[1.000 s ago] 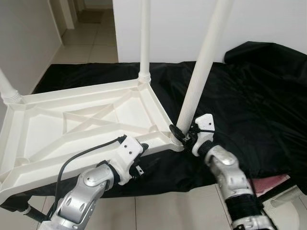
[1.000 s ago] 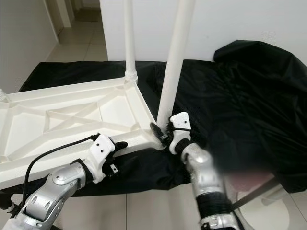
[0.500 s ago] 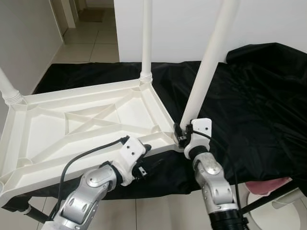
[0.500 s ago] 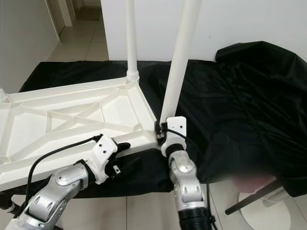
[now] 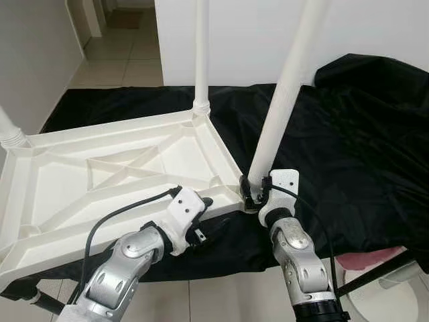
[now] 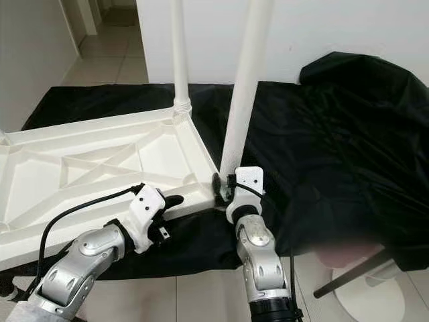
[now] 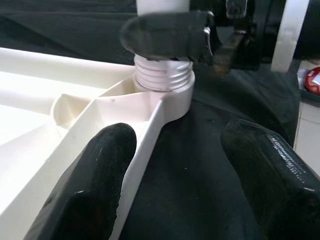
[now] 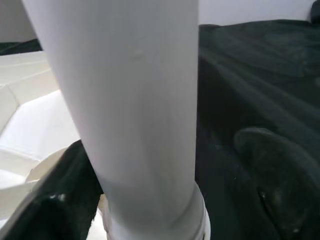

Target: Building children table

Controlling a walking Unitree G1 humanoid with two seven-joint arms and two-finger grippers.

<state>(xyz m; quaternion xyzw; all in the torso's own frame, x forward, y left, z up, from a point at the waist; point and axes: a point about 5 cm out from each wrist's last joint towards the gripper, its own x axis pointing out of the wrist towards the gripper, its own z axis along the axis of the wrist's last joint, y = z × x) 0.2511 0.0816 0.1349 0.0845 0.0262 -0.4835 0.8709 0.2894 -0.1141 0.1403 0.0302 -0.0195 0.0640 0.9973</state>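
Note:
A white plastic table top [image 5: 100,181] lies upside down on a black cloth [image 5: 362,134]. White legs stand at its far corner [image 5: 200,54], left corner [image 5: 10,131] and near right corner [image 5: 281,114]. My right gripper [image 5: 251,193] sits at the base of the near right leg [image 8: 135,110], just above its threaded collar [image 7: 162,75]. It is open and straddles the leg: one finger [image 8: 50,210] touches it, the other [image 8: 280,185] stands off. My left gripper [image 7: 180,145] is open around the table top's front rim [image 7: 145,135], left of that corner.
A white wall rises behind the cloth, and a tiled hallway [image 5: 114,47] runs off at the back left. At the lower right, on the tiled floor, are a red-pink object [image 5: 365,258], a black rod and a white round thing [image 5: 402,295].
My right wrist has turned a little around the leg's base. The left gripper has stayed at the rim. The camera has shifted slightly.

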